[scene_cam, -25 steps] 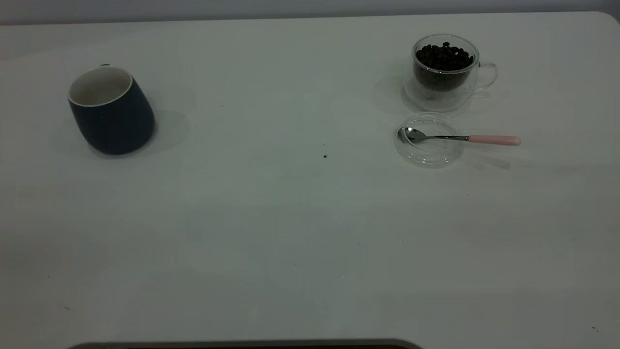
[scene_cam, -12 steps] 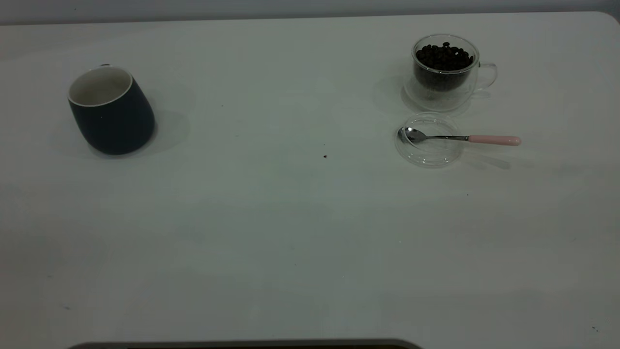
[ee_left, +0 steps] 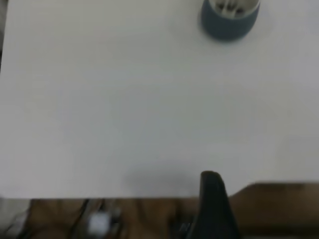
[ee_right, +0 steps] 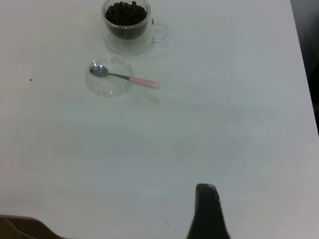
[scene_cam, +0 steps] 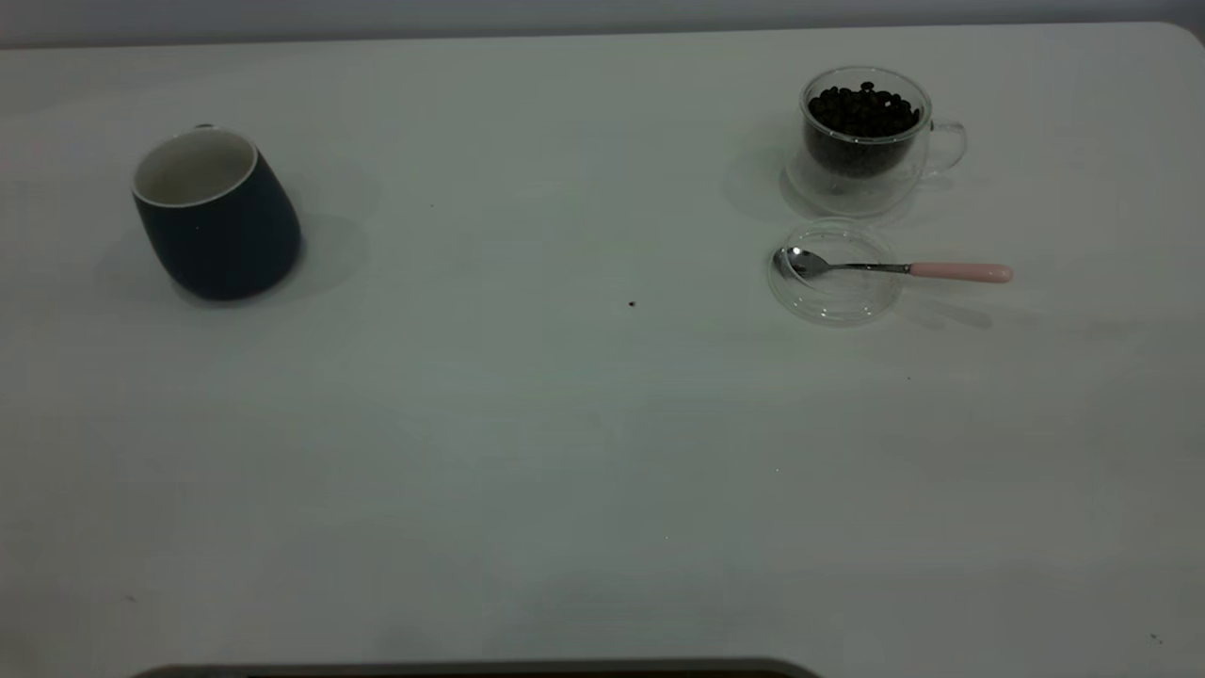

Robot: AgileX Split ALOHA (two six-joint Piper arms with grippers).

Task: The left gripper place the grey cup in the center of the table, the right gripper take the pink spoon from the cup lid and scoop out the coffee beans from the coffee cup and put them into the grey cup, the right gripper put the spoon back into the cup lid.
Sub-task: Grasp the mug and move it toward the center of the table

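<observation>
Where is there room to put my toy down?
The wide white table between the dark blue-grey mug and the clear round lid is bare. It's crowded by the glass mug of coffee beans, lid and pink-handled spoon.

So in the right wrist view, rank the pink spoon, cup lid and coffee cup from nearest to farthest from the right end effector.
1. pink spoon, handle end nearest the right end effector
2. cup lid, under the spoon's bowl
3. coffee cup, beyond both

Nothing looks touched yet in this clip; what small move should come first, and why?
Probably the left gripper should reach toward the grey cup. That cup stands far to the left on the table, not at its center, and the pink spoon lies on the cup lid.
</observation>
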